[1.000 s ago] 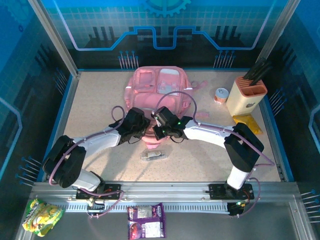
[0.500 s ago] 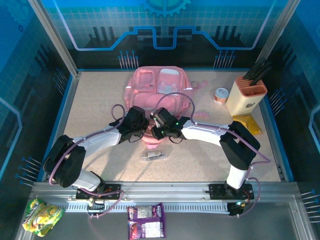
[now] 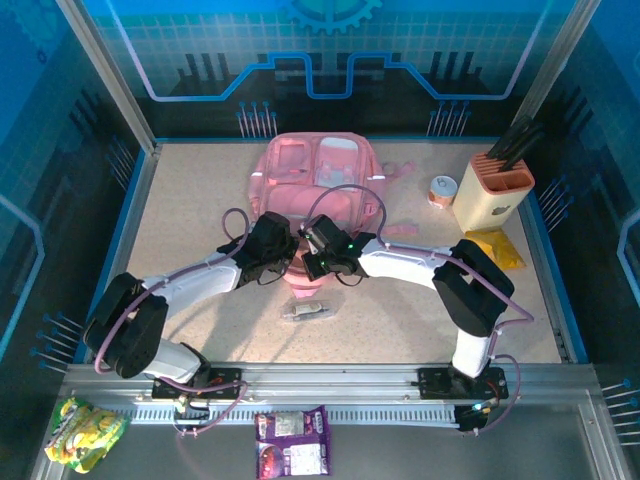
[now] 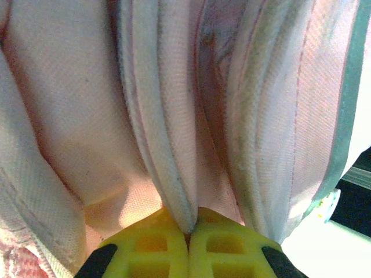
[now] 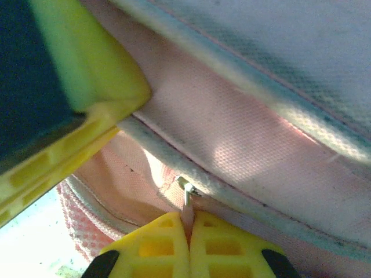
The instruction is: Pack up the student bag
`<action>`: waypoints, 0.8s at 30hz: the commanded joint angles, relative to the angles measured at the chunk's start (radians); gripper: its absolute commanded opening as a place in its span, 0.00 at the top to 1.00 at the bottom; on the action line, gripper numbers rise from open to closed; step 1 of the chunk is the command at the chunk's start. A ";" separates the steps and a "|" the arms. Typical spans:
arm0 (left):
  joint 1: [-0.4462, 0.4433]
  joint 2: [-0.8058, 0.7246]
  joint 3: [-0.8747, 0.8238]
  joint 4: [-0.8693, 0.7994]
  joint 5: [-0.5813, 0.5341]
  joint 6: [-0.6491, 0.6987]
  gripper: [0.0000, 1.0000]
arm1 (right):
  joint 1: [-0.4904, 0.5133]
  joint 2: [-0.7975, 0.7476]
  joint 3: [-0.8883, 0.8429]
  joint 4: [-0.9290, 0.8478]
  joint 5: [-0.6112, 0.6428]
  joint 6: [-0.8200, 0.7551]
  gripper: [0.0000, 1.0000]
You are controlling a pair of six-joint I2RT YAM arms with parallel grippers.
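Left wrist: end effector [image 4: 188, 236] pinches student bag [image 4: 64, 116] edge.

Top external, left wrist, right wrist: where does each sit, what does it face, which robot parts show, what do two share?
Top external: high behind bases, looking down at table; left arm, right arm show.
Left wrist: facing student bag folds; left gripper pinches one.
Right wrist: facing a zip pull; right gripper shut on it.
Shared: the bag.

Top view evenly lit, sharp; wrist views close, soft-focus, warm-toned (one lower corner in each blown white).
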 commanded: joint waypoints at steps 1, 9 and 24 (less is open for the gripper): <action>-0.010 -0.070 0.022 -0.009 -0.043 0.051 1.00 | 0.005 -0.033 0.014 -0.057 0.057 -0.016 1.00; 0.035 -0.182 0.011 -0.056 -0.076 0.173 1.00 | -0.010 -0.160 -0.124 -0.071 0.133 -0.051 1.00; 0.314 -0.240 0.072 -0.166 0.121 0.423 1.00 | -0.220 -0.252 -0.186 -0.106 0.112 -0.075 1.00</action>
